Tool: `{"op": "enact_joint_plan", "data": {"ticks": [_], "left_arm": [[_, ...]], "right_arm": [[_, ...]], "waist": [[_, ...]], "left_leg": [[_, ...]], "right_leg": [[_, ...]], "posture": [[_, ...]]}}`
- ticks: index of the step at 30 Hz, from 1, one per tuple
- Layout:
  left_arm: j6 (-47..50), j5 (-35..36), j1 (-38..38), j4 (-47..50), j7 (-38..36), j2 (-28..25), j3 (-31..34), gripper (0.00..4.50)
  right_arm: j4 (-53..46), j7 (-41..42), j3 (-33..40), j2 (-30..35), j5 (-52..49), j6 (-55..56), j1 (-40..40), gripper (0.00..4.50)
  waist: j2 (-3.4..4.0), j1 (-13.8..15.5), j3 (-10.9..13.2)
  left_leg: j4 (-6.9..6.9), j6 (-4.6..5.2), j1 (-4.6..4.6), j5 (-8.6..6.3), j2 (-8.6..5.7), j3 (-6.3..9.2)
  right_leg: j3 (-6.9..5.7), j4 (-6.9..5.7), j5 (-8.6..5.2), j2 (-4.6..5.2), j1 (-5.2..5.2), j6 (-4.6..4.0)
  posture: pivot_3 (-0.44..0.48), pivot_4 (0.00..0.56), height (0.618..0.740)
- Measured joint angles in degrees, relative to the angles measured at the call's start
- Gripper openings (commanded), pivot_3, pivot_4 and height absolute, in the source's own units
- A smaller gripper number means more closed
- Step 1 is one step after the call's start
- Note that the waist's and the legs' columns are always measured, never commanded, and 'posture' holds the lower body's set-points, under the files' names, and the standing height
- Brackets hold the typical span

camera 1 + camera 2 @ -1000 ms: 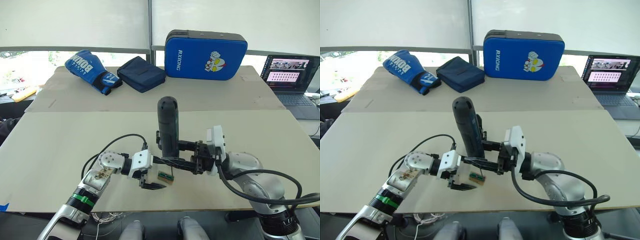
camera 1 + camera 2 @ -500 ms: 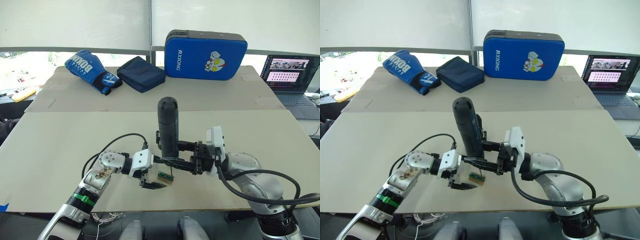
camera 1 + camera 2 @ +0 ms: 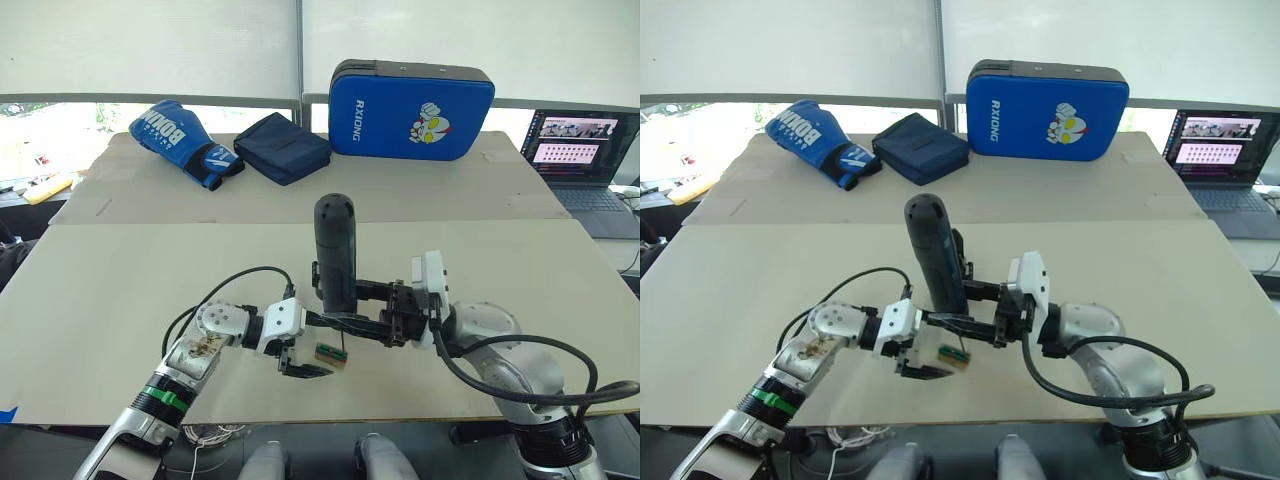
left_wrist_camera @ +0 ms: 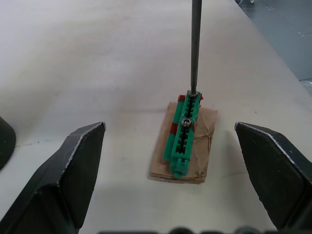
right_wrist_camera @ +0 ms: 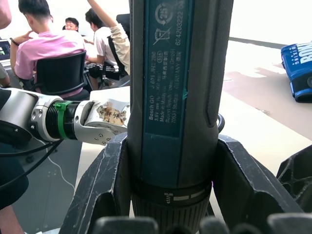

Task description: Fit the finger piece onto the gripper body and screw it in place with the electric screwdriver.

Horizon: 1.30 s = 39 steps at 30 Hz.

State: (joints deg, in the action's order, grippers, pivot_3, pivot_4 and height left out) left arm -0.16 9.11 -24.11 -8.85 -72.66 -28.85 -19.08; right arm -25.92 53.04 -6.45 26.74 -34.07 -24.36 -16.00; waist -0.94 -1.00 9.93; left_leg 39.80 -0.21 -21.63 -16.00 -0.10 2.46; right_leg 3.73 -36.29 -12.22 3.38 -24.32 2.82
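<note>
Behind the electric screwdriver [image 3: 335,255], right tool [image 3: 352,305], fingertips hidden

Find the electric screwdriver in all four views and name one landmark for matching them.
Left eye view: the electric screwdriver stands upright at centre, clamped in the right tool.
Right eye view: the electric screwdriver is upright, just left of centre.
Left wrist view: its thin metal bit comes down onto the green-topped block.
Right wrist view: its barrel stands close up between the fingers.
Shared landmark in all but the right wrist view: the green-topped block under the bit.
</note>
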Motion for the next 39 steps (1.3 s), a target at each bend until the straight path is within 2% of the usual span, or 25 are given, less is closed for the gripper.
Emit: {"op": "enact_joint_plan", "data": {"ticks": [11,18,24,29,33,35,39], "left_arm": [[10.81,4.84,4.32,12.47,0.37,-6.66,4.28,4.50],[16.04,8.97,5.83,16.51,0.71,-10.60,8.78,4.50],[15.57,8.96,3.86,12.42,1.07,-11.35,10.29,4.50],[13.91,8.67,-0.94,5.65,1.06,-9.61,10.38,4.50],[11.66,7.02,-2.68,0.41,1.26,-7.96,10.11,4.50],[10.09,6.29,-3.96,-2.59,1.28,-7.07,9.99,4.50],[7.29,4.27,-7.20,-7.66,1.35,-5.38,9.41,4.50]], "right_arm": [[-3.89,-3.72,3.25,2.72,-9.14,-9.09,-6.91,1.93],[0.46,-4.50,3.83,3.16,-16.02,-16.89,-21.11,1.93],[9.42,-1.25,3.63,2.93,-17.41,-21.05,-29.56,1.93],[19.46,-2.14,3.08,-1.92,-16.69,-23.77,-42.63,1.93],[25.98,-3.39,2.75,-4.84,-14.15,-23.76,-46.80,1.93],[28.93,-2.74,1.75,-5.70,-11.20,-22.08,-47.29,1.93],[33.27,-0.95,-0.38,-7.29,-6.02,-18.53,-47.42,1.93]], "waist": [[0.01,-0.12,0.01],[0.01,-0.38,0.02],[0.01,-0.04,0.03],[0.02,-0.39,0.03],[0.00,-0.55,0.02],[0.00,-0.41,0.02],[0.00,-0.38,0.02]], "left_leg": [[-0.03,0.01,-0.01,0.00,0.02,0.04],[-0.05,0.01,0.00,0.00,0.05,0.08],[0.00,0.01,-0.14,0.00,0.01,0.06],[-0.11,0.01,-0.18,0.00,0.04,0.08],[-0.02,0.00,-0.65,0.00,-0.01,0.05],[0.03,-0.01,-0.77,0.01,-0.04,0.04],[0.02,-0.02,-0.85,0.01,-0.04,0.04]], "right_leg": [[-0.01,0.03,0.00,0.00,-0.02,0.00],[-0.04,0.03,0.00,-0.01,-0.04,-0.01],[-0.08,0.06,0.03,0.03,-0.09,-0.01],[-0.12,0.04,0.05,-0.01,-0.24,-0.06],[-0.10,-0.06,0.09,0.05,-0.70,-0.08],[-0.11,-0.48,0.10,0.07,-0.85,-0.08],[-0.11,-0.49,0.11,0.06,-0.94,-0.09]], "posture": [[0.000,0.150,0.740],[0.000,0.150,0.740],[0.000,0.150,0.740],[0.000,0.150,0.740],[0.000,0.150,0.740],[0.000,0.150,0.740],[0.000,0.150,0.740]]}}
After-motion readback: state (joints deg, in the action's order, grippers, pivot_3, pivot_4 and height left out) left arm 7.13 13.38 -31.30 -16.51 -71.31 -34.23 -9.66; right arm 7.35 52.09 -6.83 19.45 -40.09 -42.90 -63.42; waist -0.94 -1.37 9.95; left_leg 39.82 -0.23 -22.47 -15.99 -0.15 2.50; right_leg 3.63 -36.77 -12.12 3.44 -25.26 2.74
